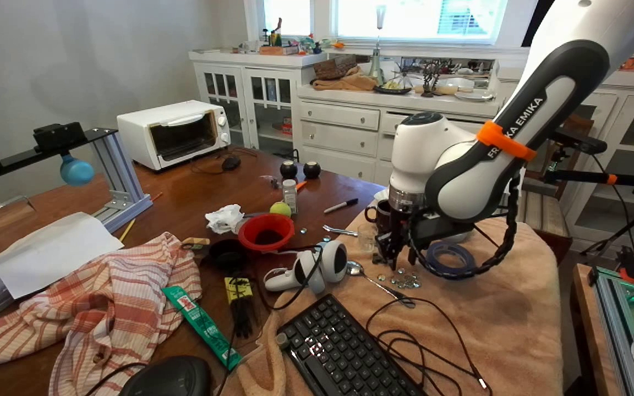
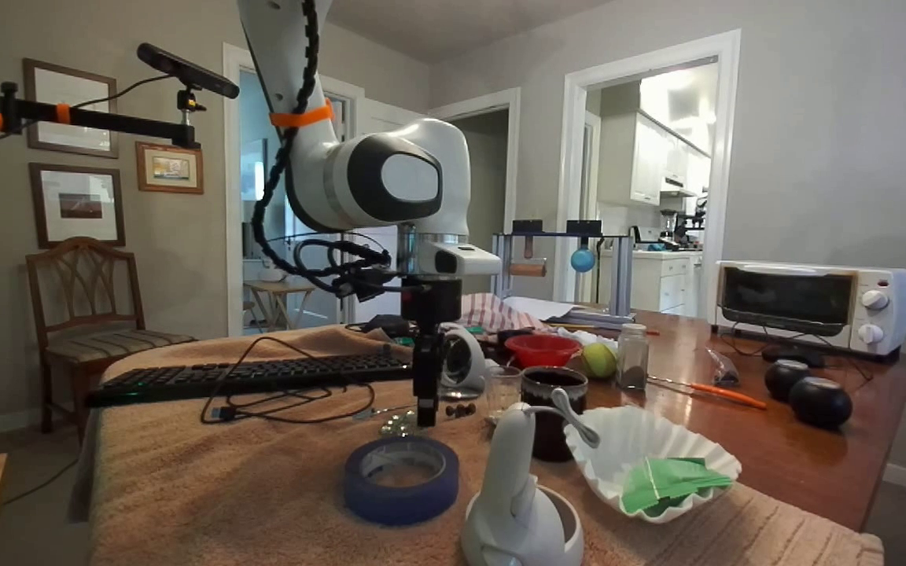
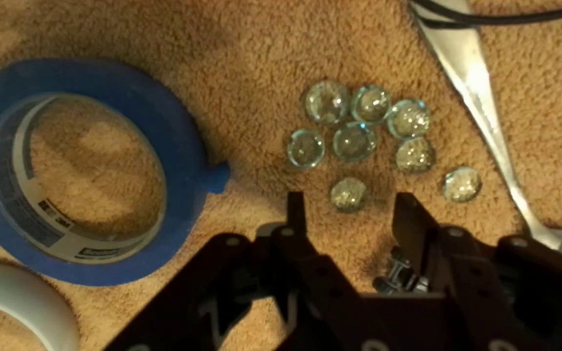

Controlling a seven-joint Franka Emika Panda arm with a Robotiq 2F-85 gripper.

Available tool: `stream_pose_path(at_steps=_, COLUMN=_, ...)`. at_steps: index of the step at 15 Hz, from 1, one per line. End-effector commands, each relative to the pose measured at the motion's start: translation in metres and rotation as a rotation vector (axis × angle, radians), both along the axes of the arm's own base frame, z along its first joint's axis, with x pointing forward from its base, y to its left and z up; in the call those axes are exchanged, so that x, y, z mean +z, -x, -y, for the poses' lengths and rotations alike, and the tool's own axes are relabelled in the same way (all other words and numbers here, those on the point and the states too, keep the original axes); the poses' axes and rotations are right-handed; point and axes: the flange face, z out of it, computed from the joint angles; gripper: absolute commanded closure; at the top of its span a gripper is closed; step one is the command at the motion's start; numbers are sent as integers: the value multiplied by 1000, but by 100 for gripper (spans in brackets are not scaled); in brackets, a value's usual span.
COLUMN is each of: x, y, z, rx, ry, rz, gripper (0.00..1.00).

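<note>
My gripper (image 3: 351,196) points down over the tan towel with its jaws parted and nothing held. In the wrist view a clear glass bead (image 3: 349,194) shows between the fingertips, touching neither; whether the tips are level with it or above it I cannot tell. Several more beads (image 3: 354,141) cluster just beyond, and a lone bead (image 3: 462,184) lies to the right. A small dark wheeled piece (image 3: 400,278) is partly hidden behind the right finger. To the left sits a roll of blue tape (image 3: 183,131). In both exterior views the gripper (image 1: 403,262) hangs low by the beads.
A spoon (image 3: 476,83) lies right of the beads, crossed by a black cable. A dark mug (image 2: 554,424), a clear glass (image 2: 502,391) and a white fluted bowl (image 2: 657,428) stand close by. A keyboard (image 1: 344,346), a white controller (image 1: 317,269) and a red bowl (image 1: 266,232) lie further off.
</note>
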Motion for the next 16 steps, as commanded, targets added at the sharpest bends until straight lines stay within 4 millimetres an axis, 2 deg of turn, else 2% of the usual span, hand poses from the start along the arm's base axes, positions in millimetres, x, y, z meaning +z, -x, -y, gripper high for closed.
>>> stream_pose_path(at_steps=1, x=0, y=2, z=-13, rx=-30, ry=-11, rz=-12, gripper=53)
stream_pose_path(at_steps=2, x=-2, y=1, z=-14, rx=-35, ry=-12, rz=-7, gripper=62)
stream_pose_path(at_steps=3, x=-3, y=0, z=-15, rx=-37, ry=-13, rz=-2, gripper=56)
stream_pose_path(at_steps=16, x=-12, y=-4, z=-7, rx=-77, ry=4, rz=0, gripper=62)
